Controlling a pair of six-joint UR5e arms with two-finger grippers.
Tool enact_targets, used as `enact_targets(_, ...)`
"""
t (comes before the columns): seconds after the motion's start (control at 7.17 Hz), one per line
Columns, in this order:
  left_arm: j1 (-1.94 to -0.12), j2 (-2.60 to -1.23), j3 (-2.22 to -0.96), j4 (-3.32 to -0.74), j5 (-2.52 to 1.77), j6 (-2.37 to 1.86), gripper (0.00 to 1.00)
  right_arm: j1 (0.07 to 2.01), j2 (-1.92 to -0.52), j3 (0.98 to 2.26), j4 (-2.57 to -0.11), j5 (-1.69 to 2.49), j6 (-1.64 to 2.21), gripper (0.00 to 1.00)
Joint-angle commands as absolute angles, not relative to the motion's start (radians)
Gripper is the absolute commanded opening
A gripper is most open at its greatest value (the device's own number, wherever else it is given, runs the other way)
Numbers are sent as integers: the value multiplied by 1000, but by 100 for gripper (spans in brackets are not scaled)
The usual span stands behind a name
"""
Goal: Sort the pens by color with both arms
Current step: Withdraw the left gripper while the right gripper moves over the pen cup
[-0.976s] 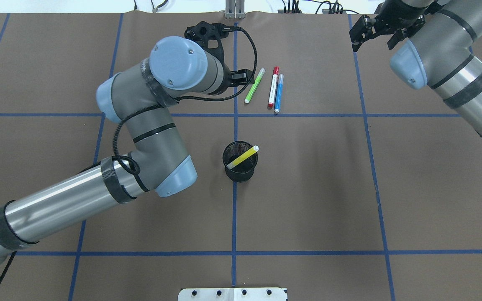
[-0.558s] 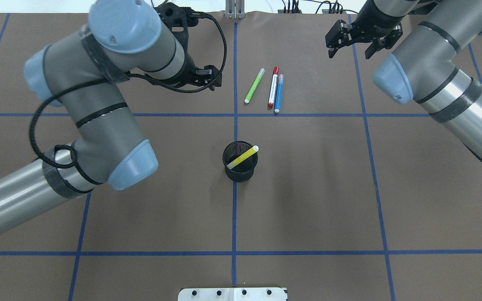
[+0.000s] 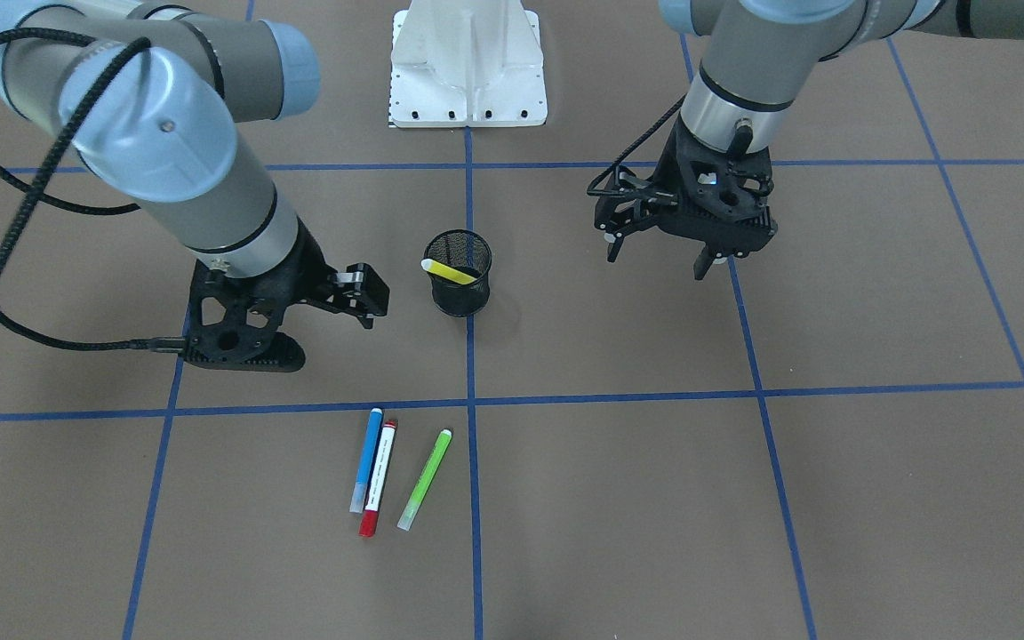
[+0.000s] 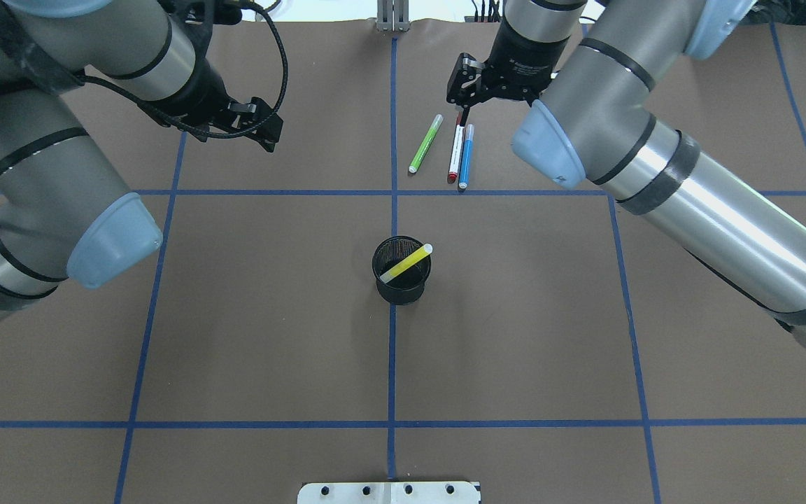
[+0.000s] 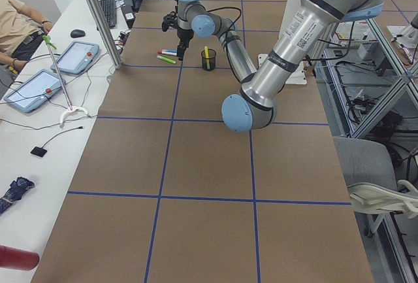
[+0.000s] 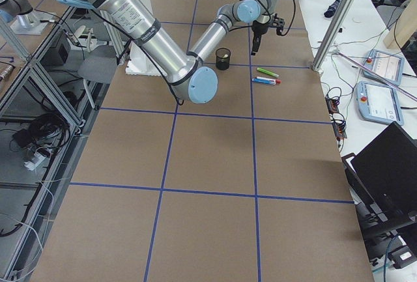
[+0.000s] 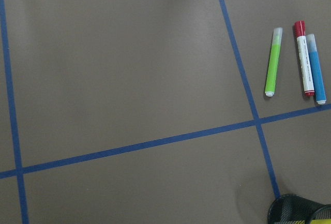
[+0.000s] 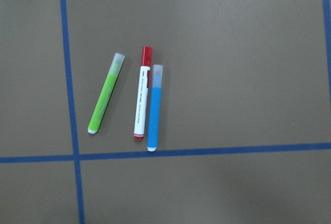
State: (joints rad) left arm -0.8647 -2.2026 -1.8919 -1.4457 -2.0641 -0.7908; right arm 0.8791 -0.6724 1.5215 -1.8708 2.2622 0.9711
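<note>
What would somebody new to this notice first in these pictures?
Three slim marker pens lie side by side in the brown table's far half: a green pen, a white-barrelled pen with red ends and a blue pen. At the centre stands a black mesh cup with a yellow pen leaning inside. The big grey-and-silver left arm and right arm reach in from either side.

Robotics lab, not a home or shop. Two industrial arms (image 4: 690,189) w/ black cabling work over a desk (image 4: 515,336) covered in brown paper and marked w/ a blue tape grid (image 4: 390,364). White pedestal base (image 3: 468,62) at desk edge. Alu frame posts (image 5: 98,15) beside the rig, loose cables (image 6: 39,132) on floor. Side bench (image 5: 39,139) w/ teach pendants (image 5: 73,57), laptop (image 6: 391,158). Operator (image 5: 19,28) seated alongside, office chair (image 5: 375,195) nearby.
</note>
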Motion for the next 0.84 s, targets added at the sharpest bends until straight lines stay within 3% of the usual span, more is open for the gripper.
enact_targets(0.0, -903, -2155, -1907, -1434, -2135, -743, 99, 822, -553, 1351, -1898, 2281, 950, 99)
enact_targets(0.28, -916, -2141, -1946, -1263, -2158, -633, 99, 770, -529, 1304, -1934, 2286, 884, 99)
enact_targets(0.7, -916, -2137, -1977, -1224, -2157, -611, 99, 695, -532, 1307, -1940, 2309, 865, 96)
